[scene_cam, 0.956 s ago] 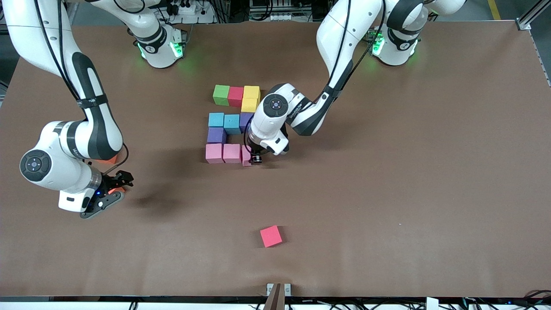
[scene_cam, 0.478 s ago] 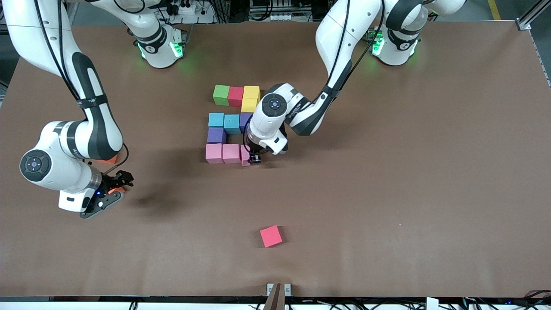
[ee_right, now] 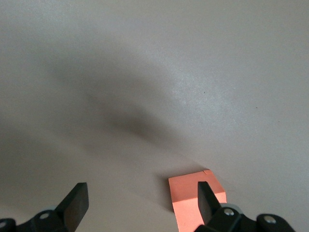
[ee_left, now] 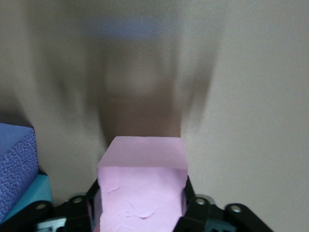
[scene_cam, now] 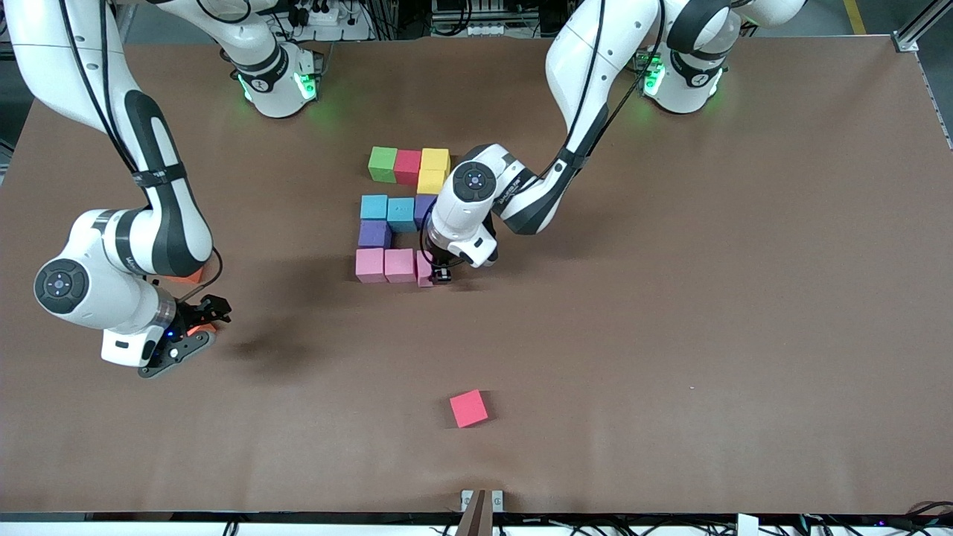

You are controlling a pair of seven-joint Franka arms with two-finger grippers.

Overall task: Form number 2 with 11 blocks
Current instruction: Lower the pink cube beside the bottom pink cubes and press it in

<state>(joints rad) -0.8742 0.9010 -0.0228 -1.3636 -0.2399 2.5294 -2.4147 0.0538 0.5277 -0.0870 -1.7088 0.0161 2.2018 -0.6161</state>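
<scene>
Nearest the front camera, alone on the brown counter (scene_cam: 670,335): a loose red-pink matte cube (scene_cam: 469,409). Farther back, toward the right arm's end: right hand (scene_cam: 195,333) waiting with fingers (ee_right: 76,205) spread, hovering low over a small orange cube (ee_right: 193,200). Farther still: left hand (scene_cam: 439,274) pinching a third pink matte cube (ee_left: 142,186) at the end of the bottom row of the blocky number 2 (scene_cam: 394,208), beside two pink cubes (scene_cam: 386,266).

Fourteen cubes (scene_cam: 400,265) before you
One green (scene_cam: 383,164), two red (scene_cam: 407,165) (scene_cam: 469,408), two yellow (scene_cam: 435,159) (scene_cam: 430,181), two blue (scene_cam: 374,206) (scene_cam: 401,214), two purple (scene_cam: 374,234) (scene_cam: 424,208), three pink (scene_cam: 370,265) (scene_cam: 400,265) (scene_cam: 425,269), two orange (scene_cam: 189,277) (scene_cam: 198,328).
</scene>
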